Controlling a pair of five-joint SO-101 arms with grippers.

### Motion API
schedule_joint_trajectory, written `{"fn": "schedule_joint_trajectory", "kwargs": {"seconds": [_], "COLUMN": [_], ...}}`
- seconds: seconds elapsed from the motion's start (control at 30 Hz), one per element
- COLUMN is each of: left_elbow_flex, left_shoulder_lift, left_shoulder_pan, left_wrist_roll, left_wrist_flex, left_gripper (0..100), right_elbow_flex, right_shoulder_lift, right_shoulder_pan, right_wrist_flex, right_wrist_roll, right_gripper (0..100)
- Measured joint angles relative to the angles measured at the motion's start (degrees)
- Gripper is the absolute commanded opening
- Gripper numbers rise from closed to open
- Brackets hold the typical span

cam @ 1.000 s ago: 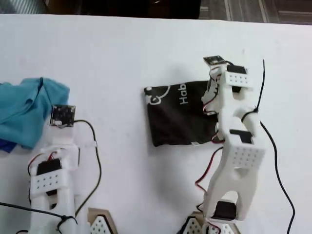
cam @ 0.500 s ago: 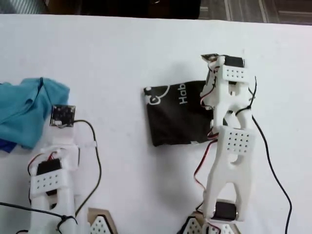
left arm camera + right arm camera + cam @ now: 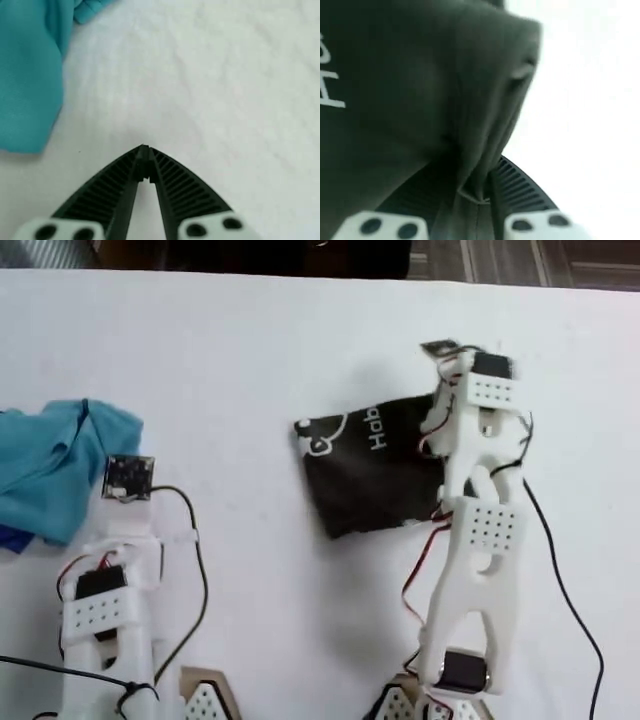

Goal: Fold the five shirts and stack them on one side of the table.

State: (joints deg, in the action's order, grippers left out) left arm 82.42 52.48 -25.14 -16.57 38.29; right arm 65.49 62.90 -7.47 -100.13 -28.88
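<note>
Right jaws: closed onto a bunched edge of the black shirt (image 3: 410,85); the cloth is pinched between the ribbed pads (image 3: 520,186) of the right gripper (image 3: 479,196).
Left jaws: brought together tip to tip on the left gripper (image 3: 144,160); nothing is held between them.
Left gripper position: held low over the bare white table (image 3: 225,90); the teal shirt (image 3: 27,75) is seen near it to one side, not touching.
Black shirt (image 3: 360,475): laid folded on the table, right of centre in the high view; white print is shown on its top face. Its right part is covered by the right arm (image 3: 480,530), and its outline is skewed slightly against the table edge.
Teal shirt (image 3: 55,465): left crumpled and unfolded at the left edge of the table; a strip of darker blue cloth (image 3: 8,537) is seen at its near edge.
Left arm (image 3: 105,590): placed at the near left, just beside the teal shirt and well apart from the black shirt.
Table (image 3: 250,340): white surface; the two shirts are kept well apart on it.
</note>
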Motion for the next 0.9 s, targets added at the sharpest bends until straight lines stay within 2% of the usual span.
{"fn": "schedule_joint_trajectory", "kwargs": {"seconds": [0.17, 0.37, 0.67, 0.9], "left_elbow_flex": [0.0, 0.0, 0.0, 0.0], "left_shoulder_lift": [0.0, 0.0, 0.0, 0.0], "left_shoulder_pan": [-0.09, -0.09, 0.0, -0.09], "left_wrist_roll": [0.0, 0.0, 0.0, 0.0], "left_wrist_flex": [0.0, 0.0, 0.0, 0.0], "left_gripper": [3, 3, 3, 3], "right_elbow_flex": [10.9, 12.66, 12.92, 12.92], "right_shoulder_lift": [0.62, 1.23, 8.97, 10.46], "right_shoulder_pan": [-8.26, -15.74, -20.4, -22.77], "right_wrist_flex": [2.9, 13.36, 31.74, 35.87], "right_wrist_roll": [-8.97, -11.87, -17.14, -17.32], "right_gripper": [2.0, 2.0, 2.0, 2.1]}}
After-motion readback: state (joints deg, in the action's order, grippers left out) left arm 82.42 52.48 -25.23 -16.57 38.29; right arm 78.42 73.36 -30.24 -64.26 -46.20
